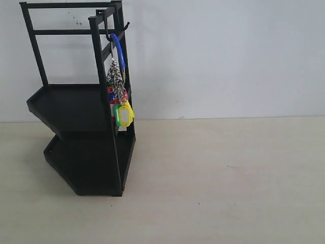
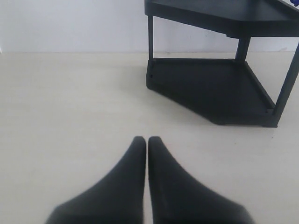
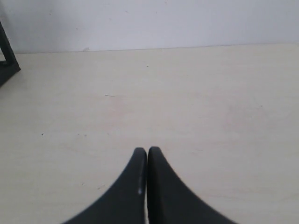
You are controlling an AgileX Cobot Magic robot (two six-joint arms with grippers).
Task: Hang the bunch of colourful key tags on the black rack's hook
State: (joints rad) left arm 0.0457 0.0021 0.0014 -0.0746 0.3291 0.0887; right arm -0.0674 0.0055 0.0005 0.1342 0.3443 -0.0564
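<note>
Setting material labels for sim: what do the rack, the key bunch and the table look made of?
Rack: probably painted metal, matte black; thin square bars, flat trays.
Bunch: glossy coloured plastic tags; the speckled middle may be chain or cord, too small to tell.
Table: pale matte wood-look top, faint grain; possibly laminate.

Soft, even, bright light fills all three views, without glare. In the exterior view the black rack [image 1: 81, 109] throws only a faint shadow on the table [image 1: 228, 178], toward 9 o'clock of its base. Both wrist views blur the left gripper [image 2: 147, 140] and right gripper [image 3: 147, 150] nearest the lens; the table beyond is sharp.
</note>
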